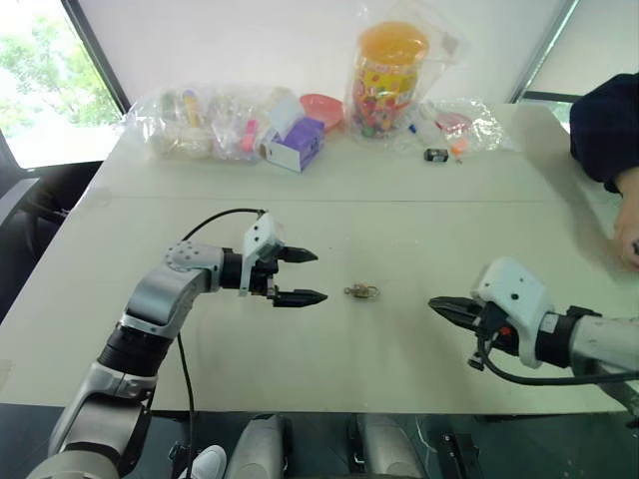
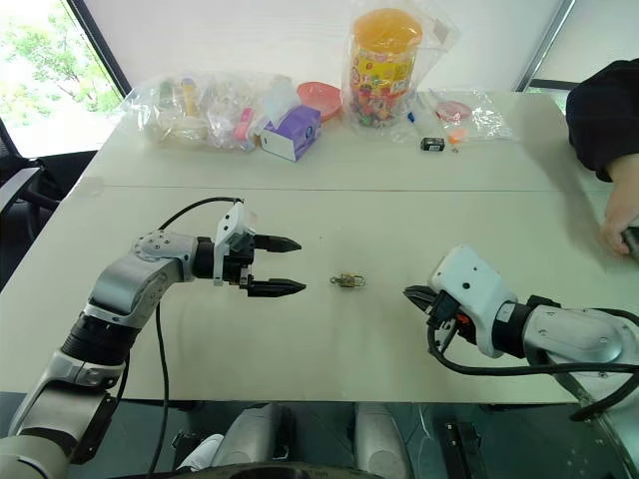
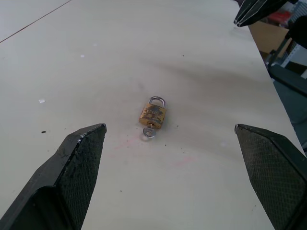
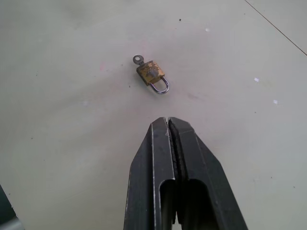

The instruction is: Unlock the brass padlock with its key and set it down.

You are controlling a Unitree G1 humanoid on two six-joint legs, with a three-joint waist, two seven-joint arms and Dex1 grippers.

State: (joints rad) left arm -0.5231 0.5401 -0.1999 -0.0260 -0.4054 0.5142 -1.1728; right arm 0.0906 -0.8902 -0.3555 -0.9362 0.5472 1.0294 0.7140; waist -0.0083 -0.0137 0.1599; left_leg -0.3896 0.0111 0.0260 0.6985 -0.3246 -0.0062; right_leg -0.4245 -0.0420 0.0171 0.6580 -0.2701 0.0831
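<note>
Left gripper (image 1: 300, 275) hangs with its fingers spread wide just beside the padlock (image 1: 361, 291), which lies flat on the table (image 1: 399, 220) between the two arms; the right gripper (image 1: 439, 305) points at it from the other side, a little further off, fingers pressed together on nothing.

From the left wrist, the padlock (image 3: 153, 114) sits centred between the two parted pads, shackle away from the camera, with the key (image 3: 149, 132) sticking out of the body's near end. Judging by that line-up, a straight advance should bring the pads to either side of the brass body; grip the body, not the shackle or key.

From the right wrist, the clenched fingers (image 4: 175, 163) aim at the shackle end, so the key (image 4: 138, 59) is on the far side. That gripper probably needs to part and come round to reach the key head once the body is held steady.
</note>
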